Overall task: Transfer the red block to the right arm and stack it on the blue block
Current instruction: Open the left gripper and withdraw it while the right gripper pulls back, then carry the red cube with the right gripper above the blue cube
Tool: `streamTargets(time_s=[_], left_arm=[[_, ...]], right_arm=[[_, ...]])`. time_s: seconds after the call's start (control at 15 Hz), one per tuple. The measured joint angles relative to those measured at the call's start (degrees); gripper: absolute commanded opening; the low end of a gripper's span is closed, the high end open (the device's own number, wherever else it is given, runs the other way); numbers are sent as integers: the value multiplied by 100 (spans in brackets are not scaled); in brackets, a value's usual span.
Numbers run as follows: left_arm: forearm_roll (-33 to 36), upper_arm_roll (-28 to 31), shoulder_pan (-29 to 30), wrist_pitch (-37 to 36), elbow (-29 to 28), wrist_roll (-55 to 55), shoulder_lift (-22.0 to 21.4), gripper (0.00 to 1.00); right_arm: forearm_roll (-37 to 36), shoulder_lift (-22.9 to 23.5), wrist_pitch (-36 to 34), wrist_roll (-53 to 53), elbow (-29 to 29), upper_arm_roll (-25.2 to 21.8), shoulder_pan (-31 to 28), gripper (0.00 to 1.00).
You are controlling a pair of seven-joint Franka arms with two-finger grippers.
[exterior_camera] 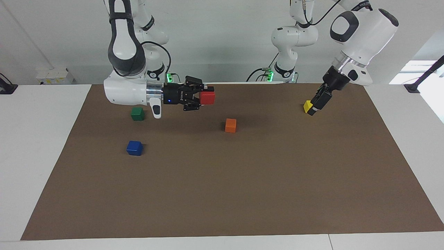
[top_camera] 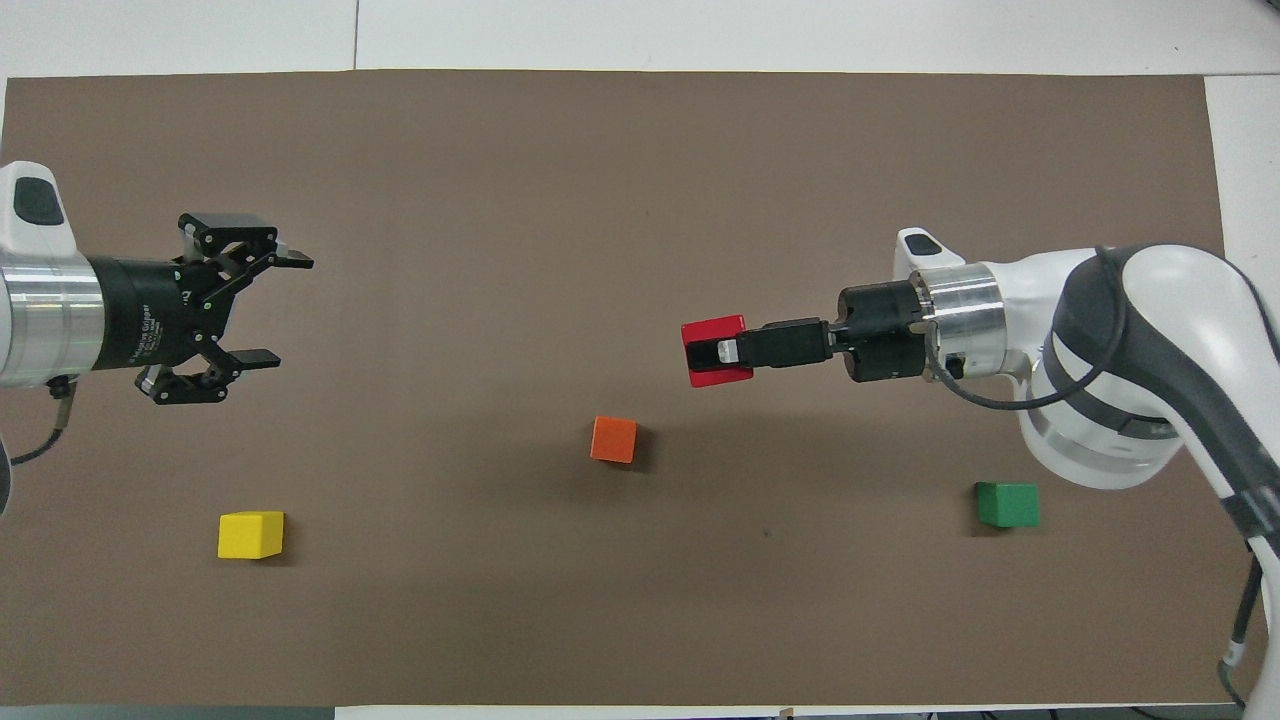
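Observation:
My right gripper (exterior_camera: 204, 97) lies level and is shut on the red block (exterior_camera: 208, 98), holding it in the air above the brown mat. In the overhead view the same gripper (top_camera: 726, 352) holds the red block (top_camera: 704, 334) over the mat near the orange cube. The blue block (exterior_camera: 134, 148) sits on the mat toward the right arm's end, farther from the robots than the green cube. In the overhead view the right arm hides it. My left gripper (top_camera: 284, 310) is open and empty, raised over the mat near the yellow cube; it also shows in the facing view (exterior_camera: 315, 106).
An orange cube (exterior_camera: 230, 125) sits mid-mat. A dark green cube (exterior_camera: 137, 114) lies under the right arm's wrist, near the robots. A yellow cube (top_camera: 251, 534) lies toward the left arm's end. The brown mat (exterior_camera: 242, 194) covers the white table.

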Motion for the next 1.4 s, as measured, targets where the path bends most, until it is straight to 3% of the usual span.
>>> streamTargets(time_s=[0.33,0.73,1.13,1.4], left_arm=[[1577,-39,106,-317,923,1027,776,100],[2175,-36,128,-1716,1761,3513,956,100],[2196,-78,87,-2728,1850,3937,609,100],[2194,-44,-9,-2843,1848,3938,475,100]], right_arm=[[-3169,-3,19,749,629,-31,-270,0],[-5954,43,593,2165,847,-2,-258,0],[-7153,310,1472,3548,492,-12,-373,0],[-7600,536,2071,3724,185,-24,-595,0]])
